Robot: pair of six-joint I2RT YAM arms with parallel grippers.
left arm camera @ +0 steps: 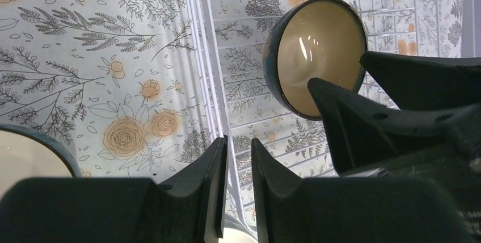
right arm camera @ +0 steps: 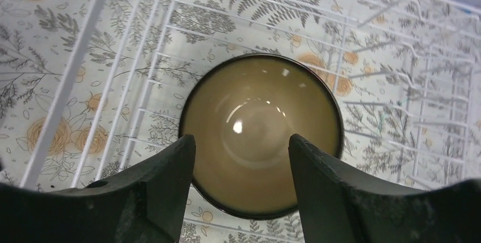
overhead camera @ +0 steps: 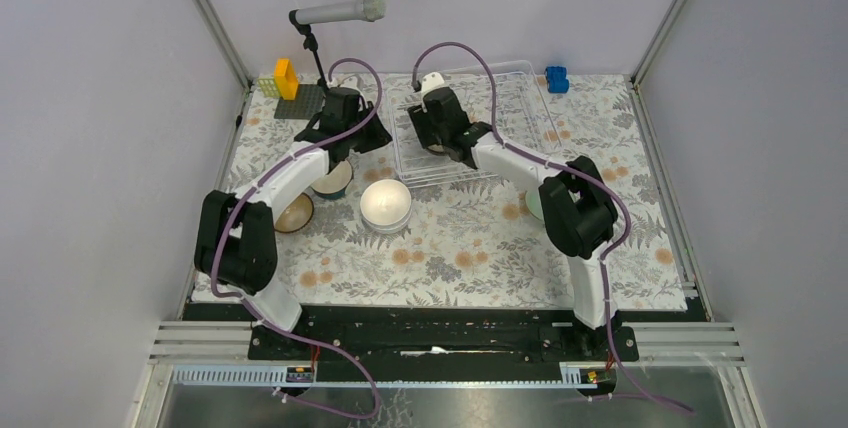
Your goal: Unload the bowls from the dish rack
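The white wire dish rack (overhead camera: 510, 138) stands at the back centre. One dark teal-blue bowl (right arm camera: 261, 135) with a tan-brown inside sits upright in it, and it also shows in the left wrist view (left arm camera: 317, 55). My right gripper (right arm camera: 243, 141) hangs open right above it, one finger over each side of its near rim; in the top view (overhead camera: 445, 138) it covers the bowl. My left gripper (left arm camera: 239, 141) is at the rack's left rim (left arm camera: 205, 55), its jaws nearly together with the rim wire running between them.
On the floral mat left of the rack lie a white bowl (overhead camera: 386, 205), a teal bowl (overhead camera: 332, 180) and a brown bowl (overhead camera: 295, 213). A mint bowl (overhead camera: 530, 208) is half hidden by my right arm. A grey baseplate with yellow bricks (overhead camera: 290, 88), a microphone stand and a blue brick (overhead camera: 556, 78) stand at the back.
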